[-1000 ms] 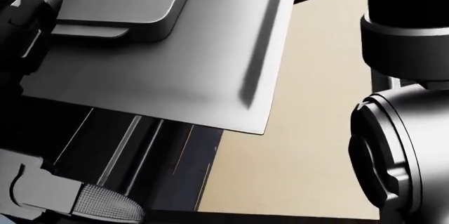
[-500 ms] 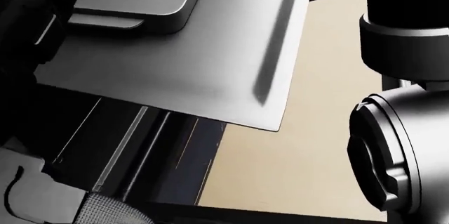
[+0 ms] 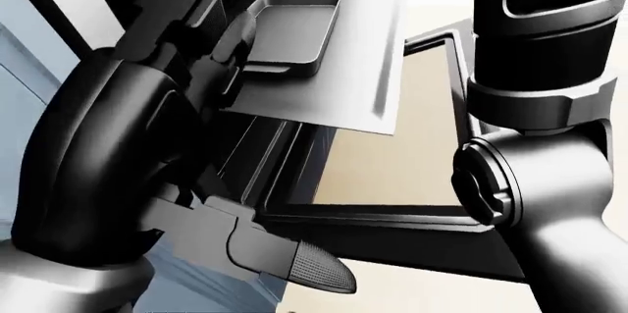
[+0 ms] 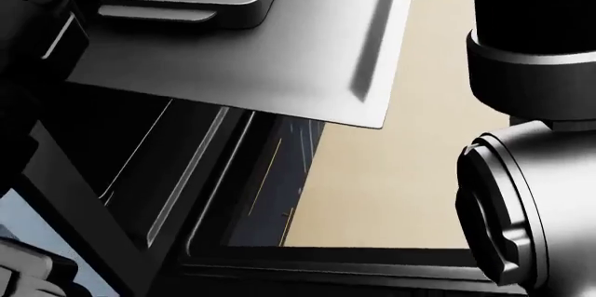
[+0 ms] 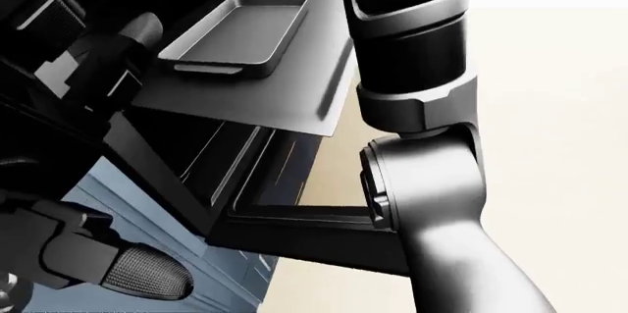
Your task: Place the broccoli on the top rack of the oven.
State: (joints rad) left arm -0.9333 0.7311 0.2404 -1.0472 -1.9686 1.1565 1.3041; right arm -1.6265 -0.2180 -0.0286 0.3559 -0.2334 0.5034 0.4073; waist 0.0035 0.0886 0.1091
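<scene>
No broccoli shows in any view. The oven stands open, its door [image 3: 412, 158] swung down with a tan pane in a dark frame. A flat grey rack sheet [image 3: 339, 85] juts out over the door and carries an empty grey tray [image 3: 294, 30]. My left hand [image 3: 265, 173] fills the left of the left-eye view. Its upper fingers [image 3: 230, 55] stand by the tray's near end and a textured fingertip [image 3: 319, 275] hangs low, far apart, with nothing held between them. My right arm [image 3: 550, 180] rises at the right; its hand is out of the pictures.
Blue-grey cabinet fronts [image 5: 167, 210] flank the oven at the left. Pale floor [image 5: 559, 107] lies to the right of the door. The dark oven opening [image 4: 149, 171] sits under the rack sheet.
In the head view the rack sheet and tray have slid up and to the right, and more of the door frame shows. The left hand's fingertip has dropped out at the bottom left.
</scene>
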